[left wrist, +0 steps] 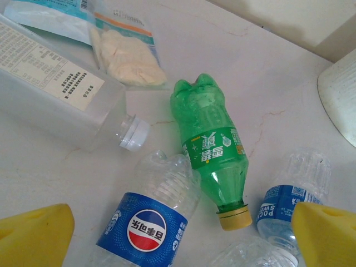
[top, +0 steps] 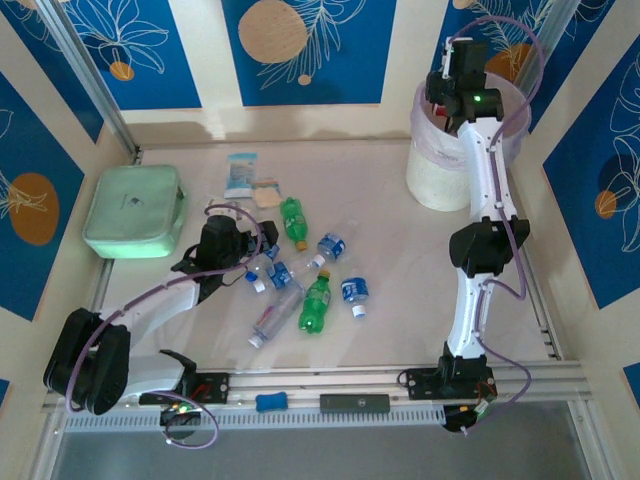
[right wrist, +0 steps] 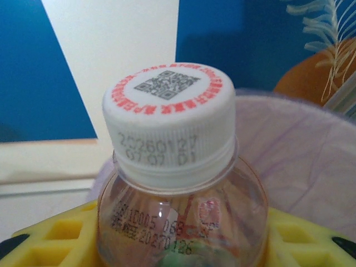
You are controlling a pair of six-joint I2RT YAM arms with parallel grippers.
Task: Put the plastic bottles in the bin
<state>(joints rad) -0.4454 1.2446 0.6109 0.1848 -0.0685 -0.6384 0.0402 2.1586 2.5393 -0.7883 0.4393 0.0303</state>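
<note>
Bin, a round cream-white bucket with a translucent pale pink liner, stands at two o'clock on the pale marbled bench, which is walled by cream panels with blue leaf prints. Over its mouth hangs the right tool, clenched on a clear plastic bottle with a white, red-lettered cap that rises from between its yellow fingers. At ten o'clock lies a mint-green zip pouch. At the bench's centre the other plastic bottles, clear with blue labels or green with yellow caps, lie loose on their sides. The left tool hovers at their nine o'clock edge, released wide above a green bottle and a blue-labelled clear one. At eleven o'clock sits a flat blue-white packet.
</note>
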